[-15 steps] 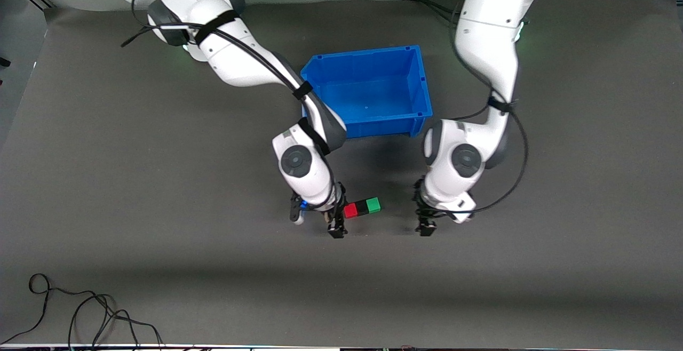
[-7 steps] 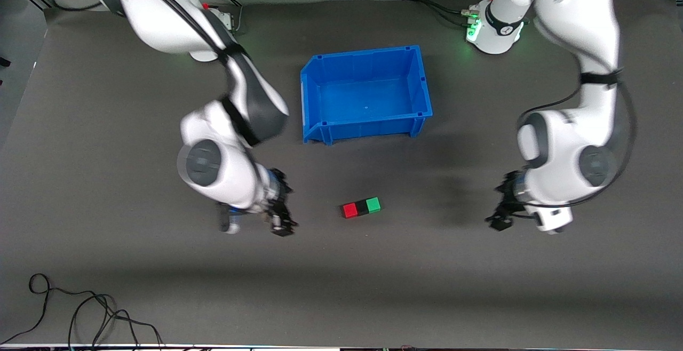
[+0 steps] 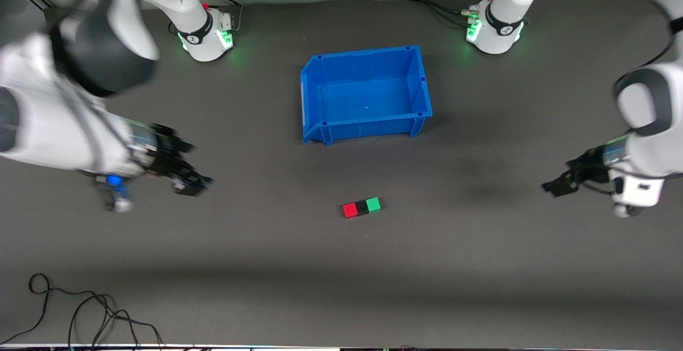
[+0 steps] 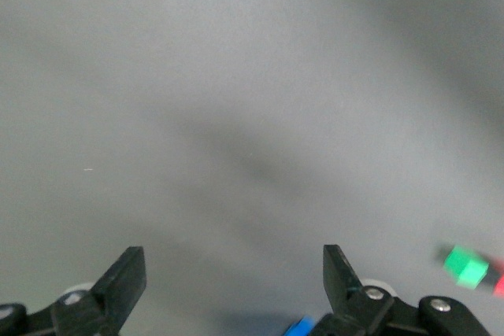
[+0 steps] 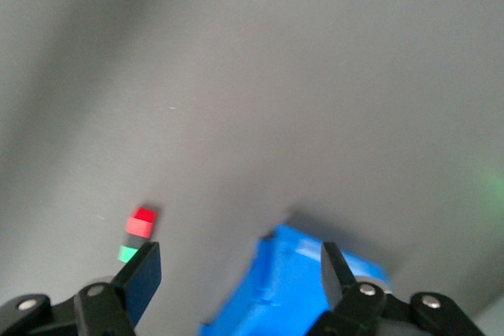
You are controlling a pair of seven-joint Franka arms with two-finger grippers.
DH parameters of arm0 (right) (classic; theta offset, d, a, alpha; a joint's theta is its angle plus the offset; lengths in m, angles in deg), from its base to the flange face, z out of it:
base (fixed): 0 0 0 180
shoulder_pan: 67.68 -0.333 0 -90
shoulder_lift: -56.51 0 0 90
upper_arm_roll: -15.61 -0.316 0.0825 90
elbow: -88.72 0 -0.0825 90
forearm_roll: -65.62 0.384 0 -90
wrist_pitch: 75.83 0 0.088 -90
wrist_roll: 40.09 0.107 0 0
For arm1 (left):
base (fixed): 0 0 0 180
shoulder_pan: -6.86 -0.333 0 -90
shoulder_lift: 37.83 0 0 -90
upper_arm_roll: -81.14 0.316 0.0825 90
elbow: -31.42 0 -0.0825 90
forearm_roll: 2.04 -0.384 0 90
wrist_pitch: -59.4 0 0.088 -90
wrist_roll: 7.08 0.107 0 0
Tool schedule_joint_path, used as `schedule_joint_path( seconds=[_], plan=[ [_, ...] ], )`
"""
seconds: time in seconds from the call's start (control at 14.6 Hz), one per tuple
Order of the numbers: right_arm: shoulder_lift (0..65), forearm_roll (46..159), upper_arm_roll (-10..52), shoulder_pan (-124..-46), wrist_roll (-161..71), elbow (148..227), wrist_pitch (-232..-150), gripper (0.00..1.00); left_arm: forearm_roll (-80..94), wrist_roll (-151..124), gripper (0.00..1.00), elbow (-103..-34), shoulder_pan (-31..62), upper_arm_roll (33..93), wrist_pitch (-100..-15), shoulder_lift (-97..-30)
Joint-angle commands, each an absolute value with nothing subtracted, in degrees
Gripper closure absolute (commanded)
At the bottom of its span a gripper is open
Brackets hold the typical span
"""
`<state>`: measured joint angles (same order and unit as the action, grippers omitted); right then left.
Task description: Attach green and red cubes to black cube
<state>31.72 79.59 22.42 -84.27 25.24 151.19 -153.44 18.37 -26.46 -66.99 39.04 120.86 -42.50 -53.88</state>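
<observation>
Your left gripper stands wide open with nothing between its fingers — it hangs over bare table at the right edge of the front view, held well above the mat. Your right gripper is spread just as wide and also empty, over the table at the front view's left edge. Look low in the middle of that view: the red cube, black cube and green cube sit touching in one row, black between the colours — well apart from both grippers. The blue bin stands above the row, toward the bases.
</observation>
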Motion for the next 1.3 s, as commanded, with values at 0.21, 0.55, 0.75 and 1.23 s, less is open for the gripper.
schedule_joint_path(
  seconds=[0.21,0.55,0.75,1.23],
  plan=[
    [42.0,73.8,26.2,-78.4,-9.0,160.3,-148.6,0.1,11.0,-7.4,0.0,-57.4,38.1,121.0,-31.3,-50.8],
    [43.7,65.7,29.0,-78.4,-29.5,162.9,-151.4,0.1,7.6,-6.3,0.0,-57.1,38.4,120.6,-30.9,-44.0],
    [52.9,65.9,29.8,-78.4,-34.9,177.4,-164.1,0.1,6.6,-6.7,0.0,-57.6,38.7,119.7,-30.9,-42.8],
    [56.2,65.5,30.9,-78.3,-35.0,182.5,-167.9,0.09,2.8,-9.0,0.0,-58.6,32.1,108.5,-31.9,-41.0]
  ],
)
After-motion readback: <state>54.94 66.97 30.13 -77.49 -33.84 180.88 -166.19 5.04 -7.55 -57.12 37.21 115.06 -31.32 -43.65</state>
